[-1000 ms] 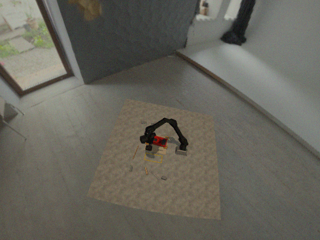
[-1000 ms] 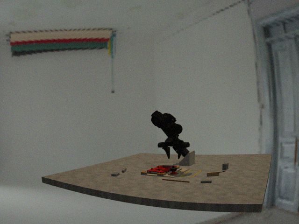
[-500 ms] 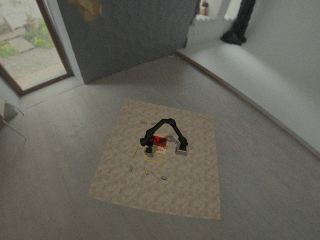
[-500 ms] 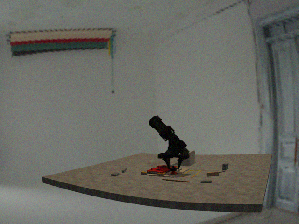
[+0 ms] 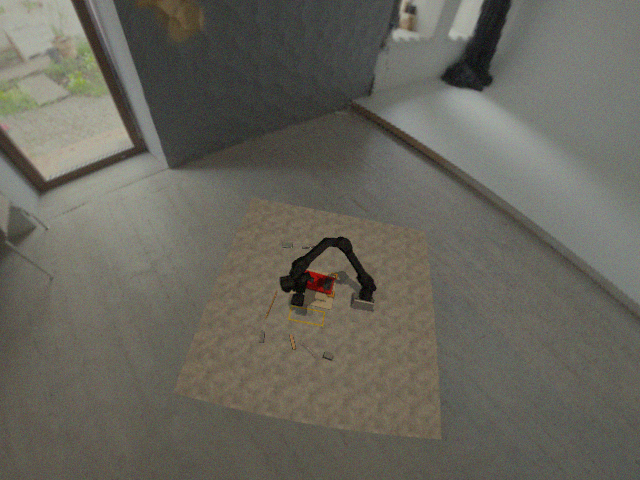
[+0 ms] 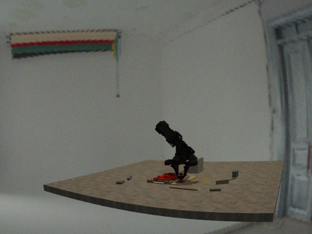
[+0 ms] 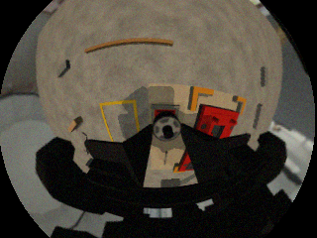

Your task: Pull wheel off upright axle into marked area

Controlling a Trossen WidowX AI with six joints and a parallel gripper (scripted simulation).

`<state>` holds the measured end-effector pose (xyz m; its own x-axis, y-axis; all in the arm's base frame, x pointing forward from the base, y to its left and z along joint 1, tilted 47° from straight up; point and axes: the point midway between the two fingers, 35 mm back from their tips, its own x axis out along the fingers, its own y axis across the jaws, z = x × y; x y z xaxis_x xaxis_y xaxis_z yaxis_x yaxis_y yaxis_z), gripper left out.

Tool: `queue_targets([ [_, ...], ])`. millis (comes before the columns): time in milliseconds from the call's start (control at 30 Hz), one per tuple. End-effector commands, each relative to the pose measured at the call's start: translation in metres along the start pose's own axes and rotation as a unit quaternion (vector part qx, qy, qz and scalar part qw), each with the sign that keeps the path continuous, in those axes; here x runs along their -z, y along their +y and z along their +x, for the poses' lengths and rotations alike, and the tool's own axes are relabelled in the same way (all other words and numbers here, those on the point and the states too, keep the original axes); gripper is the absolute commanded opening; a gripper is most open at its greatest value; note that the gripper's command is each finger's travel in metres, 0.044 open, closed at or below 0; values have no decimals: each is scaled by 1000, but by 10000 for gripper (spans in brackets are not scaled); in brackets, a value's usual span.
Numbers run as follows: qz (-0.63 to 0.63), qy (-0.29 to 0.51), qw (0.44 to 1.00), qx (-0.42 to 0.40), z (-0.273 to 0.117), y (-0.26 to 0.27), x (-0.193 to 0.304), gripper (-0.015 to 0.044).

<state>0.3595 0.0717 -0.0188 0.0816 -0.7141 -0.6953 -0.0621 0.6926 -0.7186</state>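
The end effector [image 7: 166,134] is lowered onto the wheel [image 7: 165,129] and clamped on it, with one dark finger [image 7: 133,153] on each side of the rim. In the wrist view the wheel shows as a small grey disc with a dark centre hole, seen face-on, so its axis runs straight up from the surface [image 6: 246,199]; the disc itself lies flat, level with the surface. It sits at the edge of the red plate [image 7: 214,121], on the pale base strip beside it. The axle itself is hidden under the wheel and cannot be made out.

In the exterior view the end effector [image 6: 181,178] points straight down, its fingertips at the near corner of the red plate [image 6: 165,177], with a small red part visible between them at surface level.

The marked area [image 5: 306,316], a yellow outlined rectangle, lies just beside the red plate [image 5: 317,281], past the pale strip; nothing stands inside its outline in the top view. A thin orange rod [image 6: 183,188] lies on the surface beyond the marked area [image 6: 200,181], well apart from the wheel. Small grey blocks are scattered further from the red plate.
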Motion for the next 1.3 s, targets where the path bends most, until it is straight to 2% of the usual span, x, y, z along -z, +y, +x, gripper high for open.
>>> queue_targets([
  [0,1,1,1000,0,-1,0,0,4],
  [1267,0,-1,1000,0,-14,0,0,0],
])
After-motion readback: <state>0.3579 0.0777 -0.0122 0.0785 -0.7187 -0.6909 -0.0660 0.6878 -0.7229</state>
